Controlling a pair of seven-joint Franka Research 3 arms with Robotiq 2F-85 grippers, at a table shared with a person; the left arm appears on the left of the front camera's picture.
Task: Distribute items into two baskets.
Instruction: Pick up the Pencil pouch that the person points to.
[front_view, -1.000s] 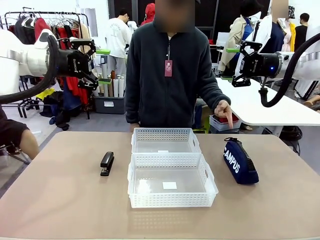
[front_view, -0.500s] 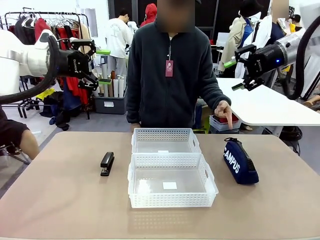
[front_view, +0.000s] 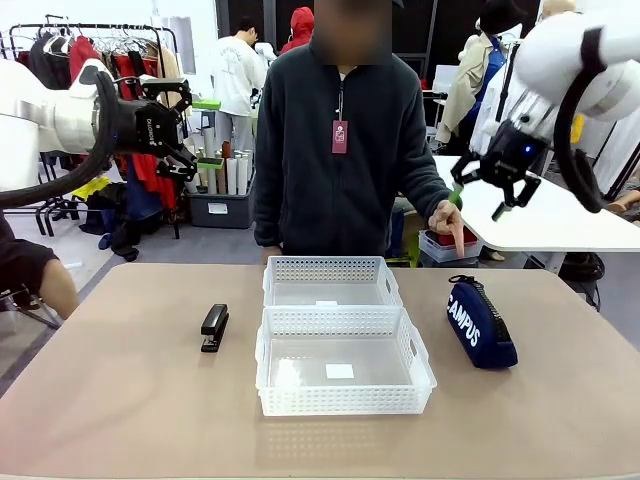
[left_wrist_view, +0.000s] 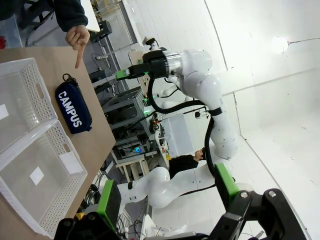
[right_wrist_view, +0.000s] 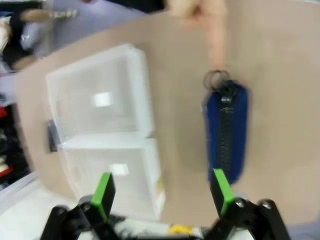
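Right gripper (front_view: 476, 203), jaws apart and empty, hangs above pouch (front_view: 481, 322) near table (front_view: 120, 400) right edge; a descent risks striking person's pointing hand (front_view: 447, 219).

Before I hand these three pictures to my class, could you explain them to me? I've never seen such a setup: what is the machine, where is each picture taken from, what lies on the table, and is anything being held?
Two white robot arms share a tan table with a person standing opposite. The front picture looks across the table from between the arms. The other two come from a camera on each arm's wrist, looking along its green-tipped fingers. On the table lie a black stapler, a white far basket with a matching near basket in front of it, neither with an item inside, and a navy pouch lettered CAMPUS. The person's hand points down at the pouch. The left gripper and right gripper hang in the air, jaws open, holding nothing.
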